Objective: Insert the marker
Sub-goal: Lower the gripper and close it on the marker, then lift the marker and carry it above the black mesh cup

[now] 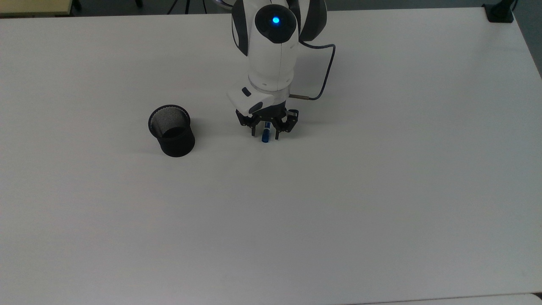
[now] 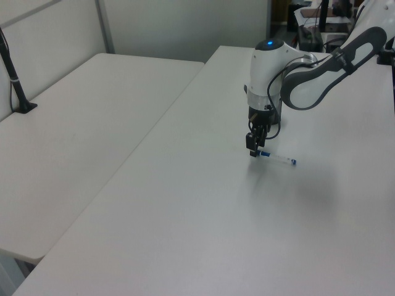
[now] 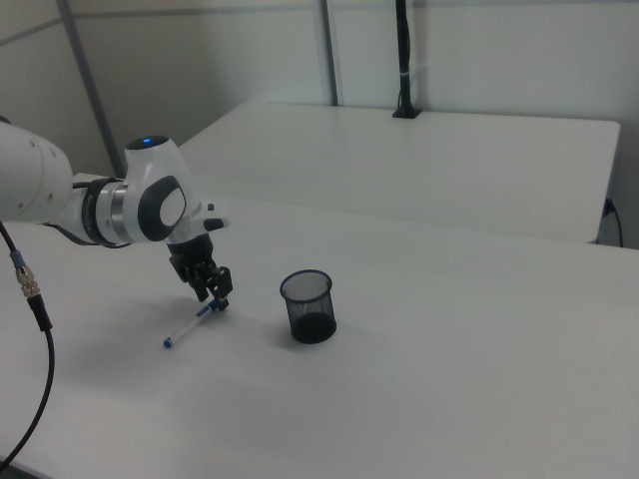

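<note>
The marker (image 1: 265,136) lies flat on the white table (image 1: 338,190), with just its blue cap end peeking out beneath the gripper in the top view. Its white body (image 2: 281,159) runs toward the left view's right, and it also lies on the table in the right view (image 3: 185,329). My gripper (image 1: 265,134) is open and low over the marker's cap end, one finger on each side, not closed on it. The black mesh cup (image 1: 171,131) stands upright to the top view's left of the gripper, and to its right in the right view (image 3: 308,305).
A black clamp (image 1: 499,12) sits at the table's far right corner in the top view. The arm's cable (image 1: 324,80) loops beside the wrist. A second white table (image 2: 74,135) adjoins on the left view's left, with a black post (image 2: 15,80).
</note>
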{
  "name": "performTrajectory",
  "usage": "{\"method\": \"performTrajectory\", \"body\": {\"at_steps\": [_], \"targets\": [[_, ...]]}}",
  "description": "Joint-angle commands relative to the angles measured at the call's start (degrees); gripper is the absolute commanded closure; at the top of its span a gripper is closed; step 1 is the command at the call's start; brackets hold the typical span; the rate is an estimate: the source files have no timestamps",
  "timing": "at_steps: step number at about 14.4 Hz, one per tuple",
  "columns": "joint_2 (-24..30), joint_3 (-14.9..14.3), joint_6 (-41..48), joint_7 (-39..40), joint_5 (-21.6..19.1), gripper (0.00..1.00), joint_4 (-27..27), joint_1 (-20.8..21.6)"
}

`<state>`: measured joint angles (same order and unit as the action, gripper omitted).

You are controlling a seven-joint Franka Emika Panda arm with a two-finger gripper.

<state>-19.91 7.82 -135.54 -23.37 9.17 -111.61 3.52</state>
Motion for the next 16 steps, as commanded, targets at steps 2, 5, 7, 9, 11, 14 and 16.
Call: {"method": "performTrajectory", "body": {"at_steps": [2, 5, 7, 9, 11, 14, 16], "targets": [[-0.66, -0.35, -1.74, -1.68, 1.29, 0.94, 0.34, 0.52], [-0.66, -0.26, -1.74, -1.68, 1.29, 1.0, 0.34, 0.52], [0.21, -0.35, -1.48, -1.59, 1.29, 1.0, 0.43, 0.35], [5.55, -0.26, -1.04, -1.33, 1.2, 1.0, 0.69, -1.75], [12.31, -0.35, -1.65, -1.24, 1.28, 1.0, 0.26, -5.17], [22.07, -0.35, -9.16, -0.1, 2.77, 1.0, -7.87, -9.92], [27.8, -0.35, -24.16, -0.19, 6.63, 1.0, -18.51, -12.73]]}}
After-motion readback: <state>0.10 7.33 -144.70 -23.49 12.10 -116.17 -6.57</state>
